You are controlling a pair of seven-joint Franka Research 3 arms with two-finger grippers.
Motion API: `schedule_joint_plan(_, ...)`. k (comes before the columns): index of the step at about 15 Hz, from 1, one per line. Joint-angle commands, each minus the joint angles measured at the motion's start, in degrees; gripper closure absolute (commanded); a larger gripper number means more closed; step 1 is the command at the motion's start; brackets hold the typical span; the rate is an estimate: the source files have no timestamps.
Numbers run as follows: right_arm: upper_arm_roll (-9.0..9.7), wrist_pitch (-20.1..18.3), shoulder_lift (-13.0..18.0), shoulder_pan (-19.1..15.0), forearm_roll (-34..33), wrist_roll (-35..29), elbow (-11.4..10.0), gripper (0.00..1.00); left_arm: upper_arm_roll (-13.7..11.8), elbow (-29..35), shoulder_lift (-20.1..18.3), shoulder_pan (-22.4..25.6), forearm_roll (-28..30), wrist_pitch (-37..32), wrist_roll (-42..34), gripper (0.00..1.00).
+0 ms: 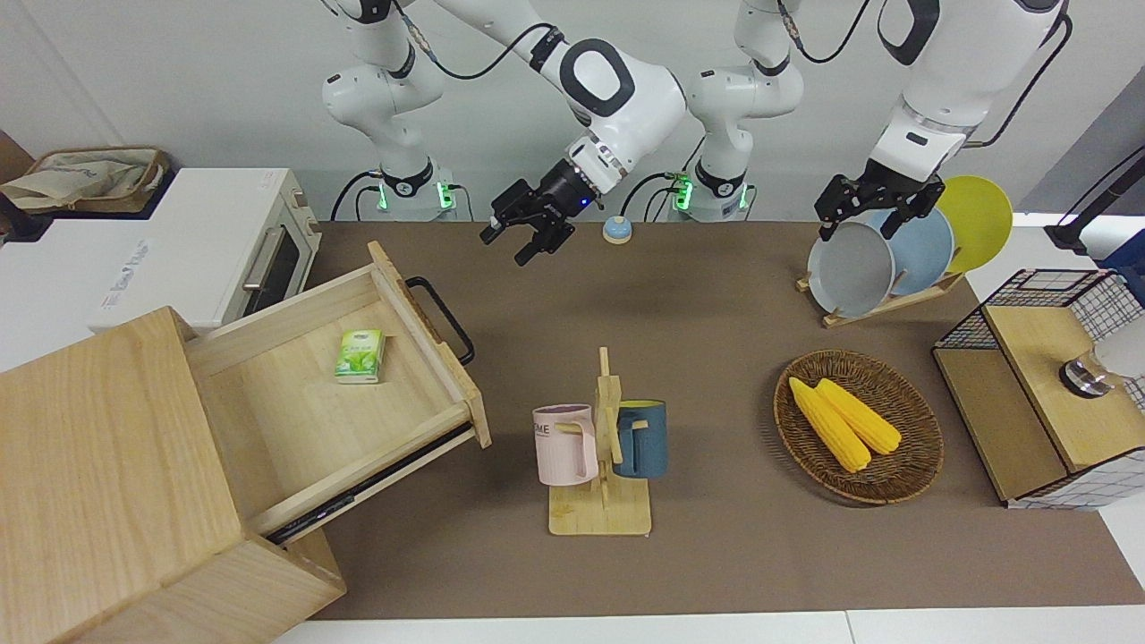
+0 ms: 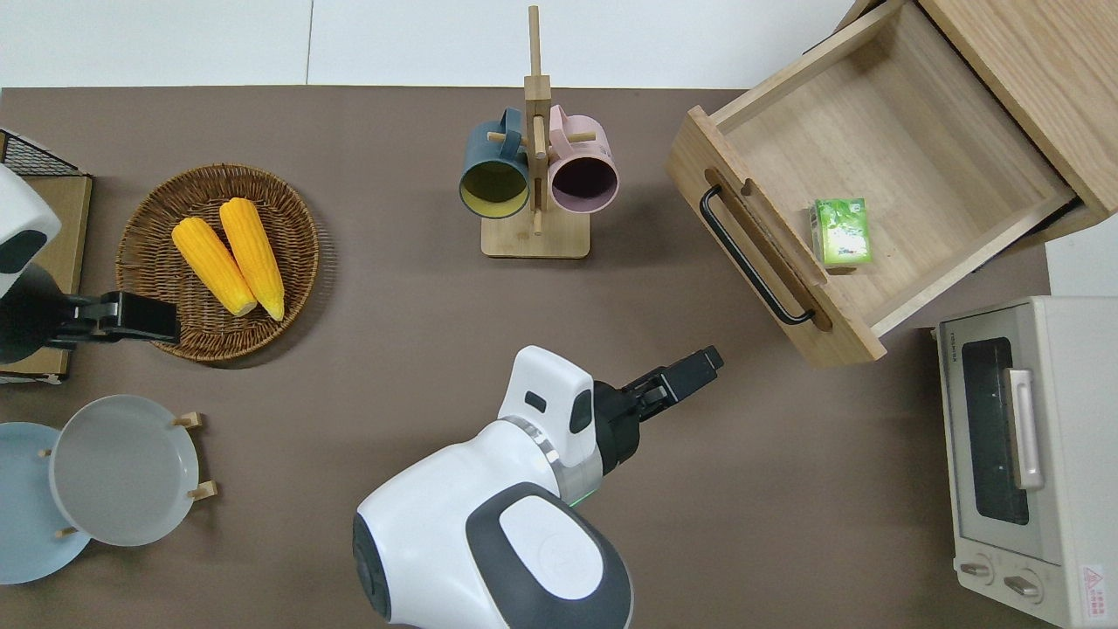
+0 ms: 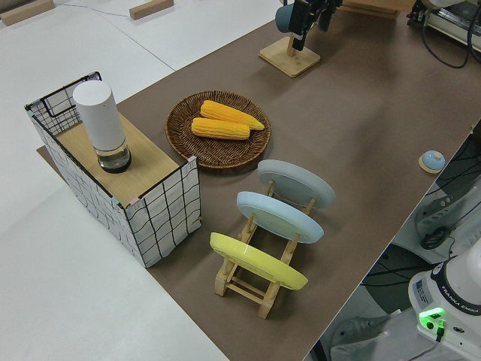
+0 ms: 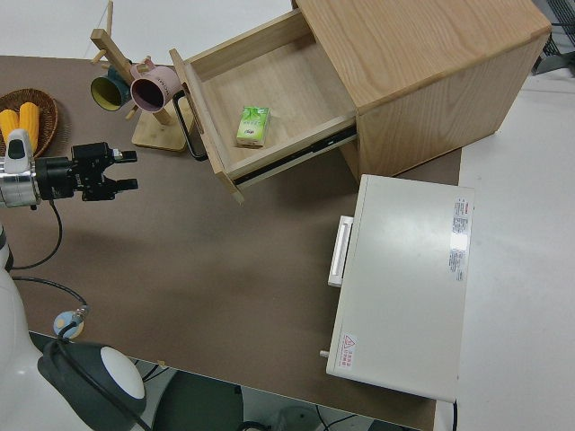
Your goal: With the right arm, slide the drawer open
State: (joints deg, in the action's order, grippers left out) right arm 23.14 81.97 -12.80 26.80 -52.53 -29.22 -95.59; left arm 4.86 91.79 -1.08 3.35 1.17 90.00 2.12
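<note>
A wide, shallow pale-wood drawer (image 2: pixel 882 166) with a black metal bar handle (image 2: pixel 751 255) stands pulled well out of its pale-wood cabinet (image 2: pixel 1039 79). A small green carton (image 2: pixel 840 231) lies inside the drawer, near its front panel. The right arm's black two-finger gripper (image 2: pixel 707 360) hovers over bare brown tabletop (image 2: pixel 786 489) near the handle, not touching it.
</note>
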Motion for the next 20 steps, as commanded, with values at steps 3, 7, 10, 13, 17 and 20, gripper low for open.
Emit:
schedule_joint_plan(3,-2.57,5.03,9.01,-6.48,15.95,11.38,0.58,0.011,-0.21,-0.04,-0.42,-0.27,-0.73,-0.27,-0.36,0.00)
schedule_joint_plan(7,-3.79,6.27,13.31,-13.07,27.54,16.10,0.49,0.011,-0.12,-0.04,-0.42,-0.27,-0.73,-0.27,-0.36,0.00)
schedule_joint_plan(10,-6.78,6.18,16.57,-16.59,34.58,22.44,-0.03,0.011,-0.20,-0.04,-0.51,-0.36,-0.73,-0.27,-0.28,0.00)
schedule_joint_plan(13,-8.46,6.18,18.50,-19.67,40.38,24.39,-0.65,0.011,-0.21,-0.04,-0.42,-0.27,-0.73,-0.27,-0.36,0.00)
schedule_joint_plan(17,-11.01,6.62,20.96,-23.01,47.61,28.17,-3.62,0.011,-0.21,-0.04,-0.42,-0.27,-0.73,-0.27,-0.36,0.00)
schedule_joint_plan(20,-10.75,7.94,22.90,-28.36,51.64,29.82,-6.62,0.011,-0.21,-0.04,-0.42,-0.27,-0.73,-0.35,-0.36,0.00)
